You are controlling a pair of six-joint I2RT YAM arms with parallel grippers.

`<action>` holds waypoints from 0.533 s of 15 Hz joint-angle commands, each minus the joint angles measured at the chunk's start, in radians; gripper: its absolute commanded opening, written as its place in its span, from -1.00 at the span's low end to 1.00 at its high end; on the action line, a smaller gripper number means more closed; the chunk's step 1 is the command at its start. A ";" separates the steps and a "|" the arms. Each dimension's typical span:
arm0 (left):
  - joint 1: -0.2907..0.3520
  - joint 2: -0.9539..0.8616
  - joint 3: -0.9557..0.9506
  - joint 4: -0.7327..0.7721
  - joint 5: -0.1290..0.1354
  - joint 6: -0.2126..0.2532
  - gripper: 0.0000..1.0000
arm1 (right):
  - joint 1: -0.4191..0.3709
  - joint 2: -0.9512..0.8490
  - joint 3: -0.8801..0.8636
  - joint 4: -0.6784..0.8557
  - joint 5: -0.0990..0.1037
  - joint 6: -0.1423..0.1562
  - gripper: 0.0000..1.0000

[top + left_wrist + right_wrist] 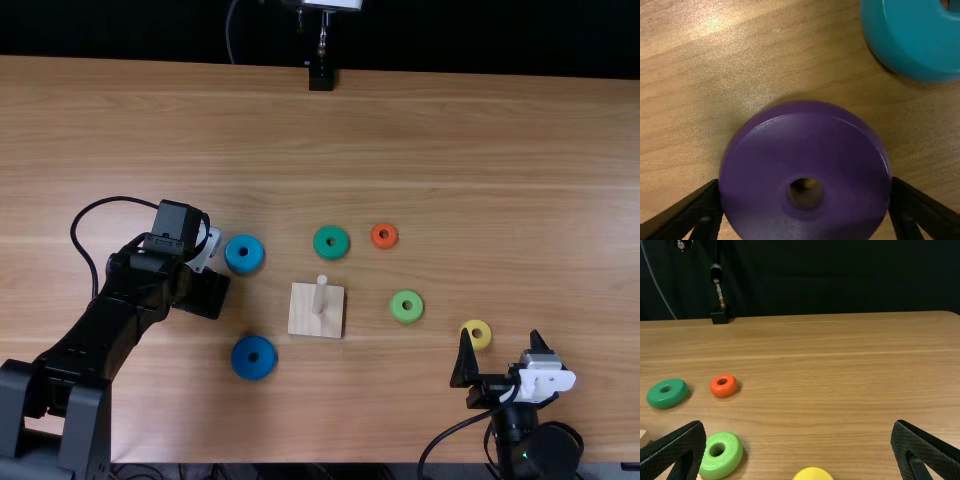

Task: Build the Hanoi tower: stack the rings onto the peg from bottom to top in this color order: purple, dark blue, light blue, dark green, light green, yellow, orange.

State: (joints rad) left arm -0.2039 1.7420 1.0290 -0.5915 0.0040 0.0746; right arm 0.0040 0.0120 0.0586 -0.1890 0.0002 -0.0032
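1. Left wrist view: the left gripper (805, 200) is clamped on opposite sides of the purple ring (802, 135), near the light blue ring (920, 45); whether the purple ring is lifted, one cannot tell.
2. The purple ring looks stiff, fairly light and tough; its glossy rim may slip. Gripping across its full width suits it, leaving the hole free for the peg (320, 292).
3. The right gripper (799, 427) has its fingers spread apart.

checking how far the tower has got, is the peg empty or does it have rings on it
Empty: the peg shows bare from its tip down to the square wooden base.
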 commanded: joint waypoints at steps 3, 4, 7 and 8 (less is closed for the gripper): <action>-0.011 0.025 0.019 0.004 0.000 0.008 -1.00 | -0.002 -0.012 -0.042 -0.064 0.011 -0.006 1.00; -0.011 0.022 0.028 0.002 -0.002 0.008 -1.00 | -0.006 -0.012 -0.042 -0.064 0.011 -0.006 1.00; -0.012 0.016 0.062 -0.012 0.003 0.003 -1.00 | -0.002 -0.012 -0.042 -0.064 0.011 -0.006 1.00; -0.014 0.014 0.095 -0.075 0.005 0.003 -1.00 | -0.006 -0.012 -0.042 -0.064 0.011 -0.006 1.00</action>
State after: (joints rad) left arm -0.2058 1.7428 1.0828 -0.6830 0.0036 0.0742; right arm 0.0040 0.0120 0.0586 -0.1890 0.0006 -0.0029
